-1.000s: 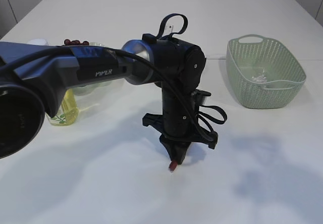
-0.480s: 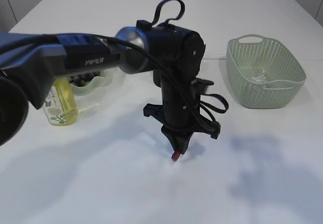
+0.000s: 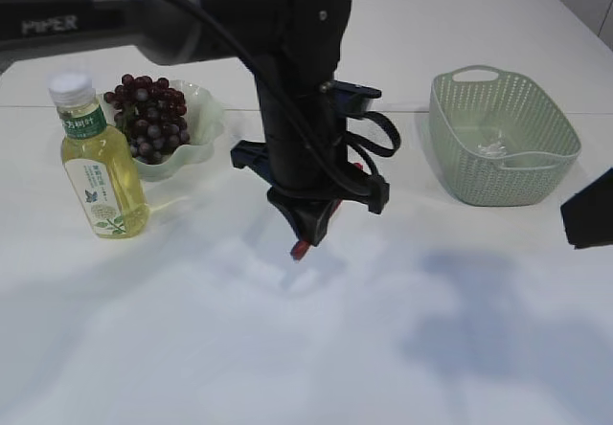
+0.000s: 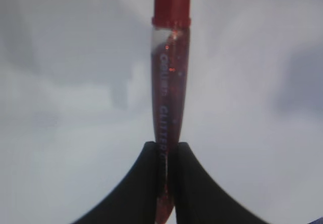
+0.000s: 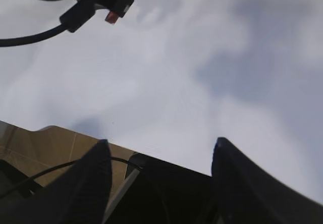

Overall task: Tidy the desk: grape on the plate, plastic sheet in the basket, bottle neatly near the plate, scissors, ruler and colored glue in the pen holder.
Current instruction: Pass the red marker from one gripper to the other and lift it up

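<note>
We see the left tool [image 3: 305,236] clamped on the colored glue [image 4: 170,82], a slim clear tube of red glitter with a red cap; the two black fingers [image 4: 144,183] pinch its lower end, and the capped end sticks out past the fingertips. In the exterior view that red tip [image 3: 300,249] hangs just below the tool, above the white bench [image 3: 316,348] and apart from it. Off to the tool's left we find the bottle [image 3: 99,162] standing upright, just beside the plate [image 3: 196,143] that carries the grape [image 3: 148,119]. Well to the tool's right sits the green basket [image 3: 503,133], with something clear inside that we cannot make out. Our right tool [image 5: 159,178] holds its fingers apart, gripping nothing, above bare bench.
</note>
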Controlling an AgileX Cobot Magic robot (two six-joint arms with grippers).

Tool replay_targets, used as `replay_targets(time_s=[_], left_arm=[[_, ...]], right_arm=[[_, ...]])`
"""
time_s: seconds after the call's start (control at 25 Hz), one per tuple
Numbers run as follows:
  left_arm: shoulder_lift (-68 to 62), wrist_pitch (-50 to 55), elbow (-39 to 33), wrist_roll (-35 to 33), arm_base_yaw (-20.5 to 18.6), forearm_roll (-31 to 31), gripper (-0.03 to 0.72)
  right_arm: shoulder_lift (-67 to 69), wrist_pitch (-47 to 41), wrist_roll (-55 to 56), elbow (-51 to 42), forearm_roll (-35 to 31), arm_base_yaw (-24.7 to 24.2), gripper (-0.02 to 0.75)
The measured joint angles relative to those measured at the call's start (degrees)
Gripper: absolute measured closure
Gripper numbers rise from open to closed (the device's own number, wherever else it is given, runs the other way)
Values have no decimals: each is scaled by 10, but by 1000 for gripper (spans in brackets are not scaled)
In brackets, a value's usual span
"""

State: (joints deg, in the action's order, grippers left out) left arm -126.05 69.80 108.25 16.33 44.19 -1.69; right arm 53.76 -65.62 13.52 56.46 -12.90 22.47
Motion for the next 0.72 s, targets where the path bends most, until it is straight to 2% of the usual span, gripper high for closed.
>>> replay_targets(time_s=[0.12,0.48,0.72], left_arm=[[37,2,-41,-3,-7,17,652],[128,-5,-92,-28,-9,44,652],[239,-167,-225,-30,-9,54,652]], right_arm=[[0,22,0,7,-4,0,247],[0,114,-32,8,-37,0,247],[0,143,-36,8,-42,0,247]])
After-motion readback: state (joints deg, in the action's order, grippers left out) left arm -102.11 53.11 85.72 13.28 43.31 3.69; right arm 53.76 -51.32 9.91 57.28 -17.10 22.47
